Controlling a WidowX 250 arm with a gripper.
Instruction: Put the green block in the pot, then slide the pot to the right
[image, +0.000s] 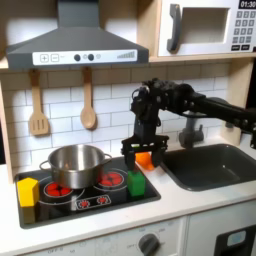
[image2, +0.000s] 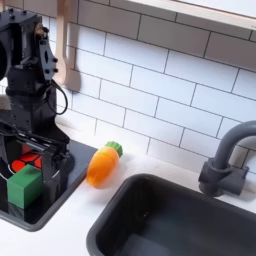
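The green block (image: 136, 183) (image2: 25, 187) sits on the front right corner of the black stovetop (image: 100, 200). The silver pot (image: 75, 165) stands on the back left burner, with nothing visible inside it. My gripper (image: 141, 155) (image2: 30, 160) hangs open just above and slightly behind the green block, fingers pointing down and nothing held between them. In the second exterior view a red burner shows between the fingers (image2: 55, 165).
An orange carrot (image: 147, 160) (image2: 103, 163) lies on the counter just beyond the stove, right of my gripper in the second exterior view. A yellow block (image: 27, 191) stands at the stove's front left. The dark sink (image: 215, 165) (image2: 180, 220) and faucet (image: 190, 130) (image2: 225, 160) lie to the right in both exterior views.
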